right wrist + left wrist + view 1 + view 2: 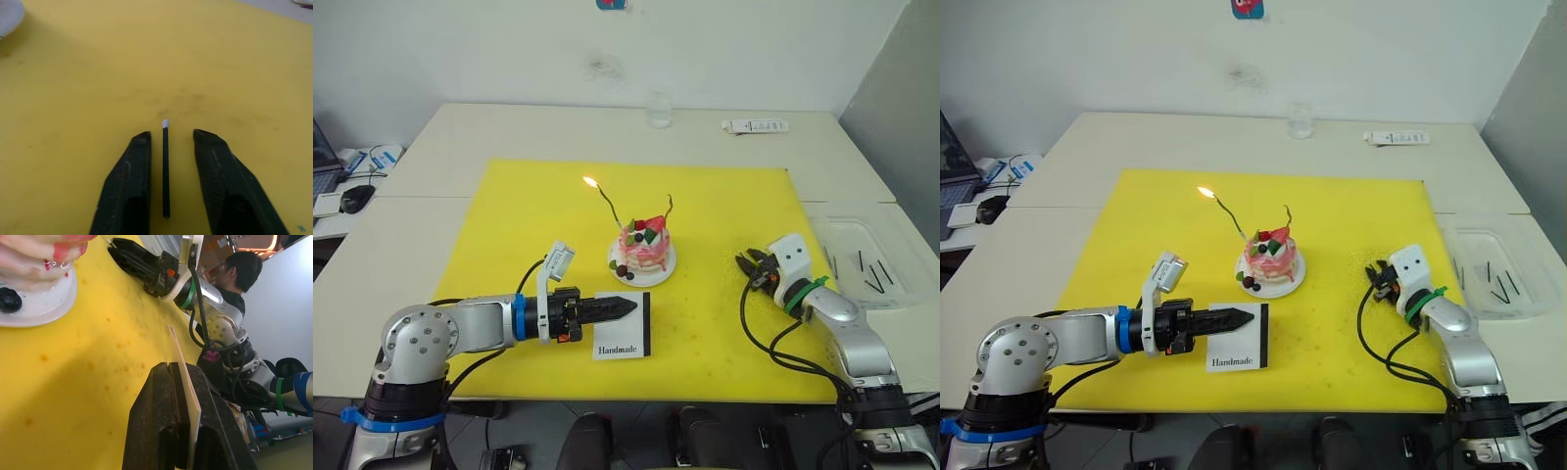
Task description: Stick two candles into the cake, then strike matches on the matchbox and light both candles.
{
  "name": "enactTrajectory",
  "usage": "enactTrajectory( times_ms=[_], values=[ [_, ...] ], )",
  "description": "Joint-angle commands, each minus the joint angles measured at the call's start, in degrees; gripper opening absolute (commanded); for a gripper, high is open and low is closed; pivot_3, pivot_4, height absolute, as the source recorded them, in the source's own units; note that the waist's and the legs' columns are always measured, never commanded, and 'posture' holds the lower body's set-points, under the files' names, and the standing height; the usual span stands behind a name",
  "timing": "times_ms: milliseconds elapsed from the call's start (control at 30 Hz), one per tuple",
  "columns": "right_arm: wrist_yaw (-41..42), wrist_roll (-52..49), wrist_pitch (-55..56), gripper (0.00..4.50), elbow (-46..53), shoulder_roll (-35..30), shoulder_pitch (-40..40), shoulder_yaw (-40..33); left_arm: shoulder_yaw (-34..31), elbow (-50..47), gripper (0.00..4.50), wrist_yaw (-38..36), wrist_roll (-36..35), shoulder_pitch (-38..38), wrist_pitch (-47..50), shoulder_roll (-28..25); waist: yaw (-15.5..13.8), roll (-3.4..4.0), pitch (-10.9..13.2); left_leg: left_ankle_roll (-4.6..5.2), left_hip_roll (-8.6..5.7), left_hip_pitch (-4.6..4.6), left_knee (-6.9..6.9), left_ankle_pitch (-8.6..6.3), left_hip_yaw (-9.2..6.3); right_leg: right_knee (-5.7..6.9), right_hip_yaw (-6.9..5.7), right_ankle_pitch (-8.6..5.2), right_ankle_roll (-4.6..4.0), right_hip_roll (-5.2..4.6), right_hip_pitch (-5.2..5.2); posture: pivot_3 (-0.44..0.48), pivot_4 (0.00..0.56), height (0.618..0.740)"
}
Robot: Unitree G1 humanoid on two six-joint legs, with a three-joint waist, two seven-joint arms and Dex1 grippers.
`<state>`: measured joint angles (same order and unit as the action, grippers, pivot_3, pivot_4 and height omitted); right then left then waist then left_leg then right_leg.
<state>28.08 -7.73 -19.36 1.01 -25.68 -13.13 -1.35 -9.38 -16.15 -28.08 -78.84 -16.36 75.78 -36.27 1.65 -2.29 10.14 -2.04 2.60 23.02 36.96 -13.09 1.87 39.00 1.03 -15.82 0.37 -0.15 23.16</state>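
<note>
While both thin wavy candles (612,209) stand in the small round pink cake (643,247) on the yellow mat (509,225), we see only one flame (590,182). Our left gripper (625,307) pinches the flat white matchbox (625,338); the right gripper's (166,142) parted fingers flank an unlit dark match (165,166), apparently ungripped. Striking and the second candle (668,208) remain.

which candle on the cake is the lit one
On the yellow mat, find the small pink cake on its white plate. Two thin wavy candles rise from it; the lit candle leans toward the robot's left with a flame at its tip, the other candle has none.
</note>
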Motion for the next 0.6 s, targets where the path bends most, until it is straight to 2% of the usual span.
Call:
enactTrajectory(
  times_ms=[33,300,500,600],
  values=[
    [-1.4,0.9,-1.3,0.06,0.5,-0.4,0.4,-0.6,-0.6,-1.8,0.00,-0.1,-1.2,0.4,-0.7,-0.6,0.0,0.00,0.0,0.00,-0.01,0.00,0.00,0.00,0.00,0.00,0.01,0.00,0.00,0.00,0.00,0.000,0.150,0.740],
    [-0.5,-1.1,-3.4,0.03,6.0,-0.8,0.5,-1.2,-1.1,-1.6,0.00,0.3,-1.0,0.4,-1.2,-0.6,0.0,0.00,0.0,0.00,0.03,0.01,-0.03,0.00,-0.01,-0.01,-0.01,0.00,0.00,-0.01,0.02,0.000,0.150,0.740],
    [5.2,-4.9,-8.2,0.03,21.0,-5.5,0.7,-1.0,-1.2,-0.9,0.00,1.9,-1.8,-1.7,-2.1,0.4,-0.1,0.05,0.0,0.00,0.06,0.05,-0.08,0.00,-0.02,-0.02,-0.01,-0.02,-0.01,-0.01,0.08,0.000,0.150,0.740],
    [9.3,-10.2,-13.9,0.03,31.8,-9.9,-2.1,-1.1,-0.4,0.2,0.00,3.9,-1.2,-5.0,-3.3,2.2,-0.1,0.09,0.1,0.00,0.08,0.05,-0.07,0.00,-0.06,-0.03,-0.05,-0.02,-0.01,-0.01,0.07,0.000,0.150,0.740]
  ],
)
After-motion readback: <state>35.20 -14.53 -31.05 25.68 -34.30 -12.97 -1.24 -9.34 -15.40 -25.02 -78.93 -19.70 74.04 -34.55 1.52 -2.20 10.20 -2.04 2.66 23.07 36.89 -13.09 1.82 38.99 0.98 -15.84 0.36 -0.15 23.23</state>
